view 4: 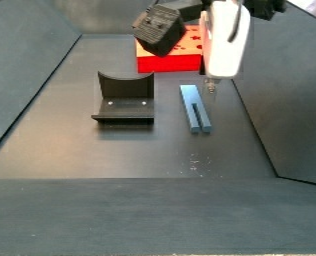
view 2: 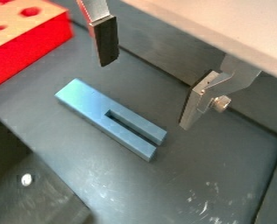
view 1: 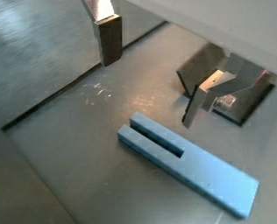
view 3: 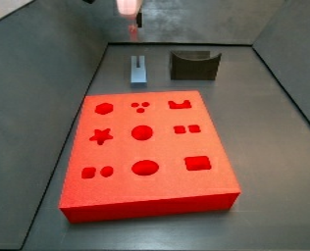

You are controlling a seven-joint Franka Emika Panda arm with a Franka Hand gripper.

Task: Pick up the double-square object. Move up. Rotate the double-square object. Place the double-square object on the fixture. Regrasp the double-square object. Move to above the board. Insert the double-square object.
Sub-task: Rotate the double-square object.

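One object dominates the floor: the board point(view 3: 144, 147), a red slab with hexagon, star, circle and square recesses, lying flat and filling most of a side view. Beyond it stands the fixture point(view 3: 193, 65), dark with a U-shaped notch in its top, and just beside that lies the double-square object point(view 3: 139, 69), a slim blue-grey bar flat on the floor and touching neither neighbour.

The gripper point(view 4: 217, 80) hangs above the bar with its jaws spread wide and nothing between them; in both wrist views the fingers point(view 2: 103, 39) stand well clear of the bar, in line with its length. The step in hand looks like the pick-up, not yet begun. To do it well, I judge the gripper should make about a quarter turn and come straight down so the pads straddle the bar across its narrow width, near the middle of its length, and close only once low enough to catch the side faces squarely. A skewed grip would spoil the later rotation and the set-down on the fixture.

The wrist views show the long slot cut into the double-square object point(view 1: 186, 161) from one end; the side views show it too. The side views alone show the board's full recess layout and how the bar lies parallel to the fixture point(view 4: 122, 98).
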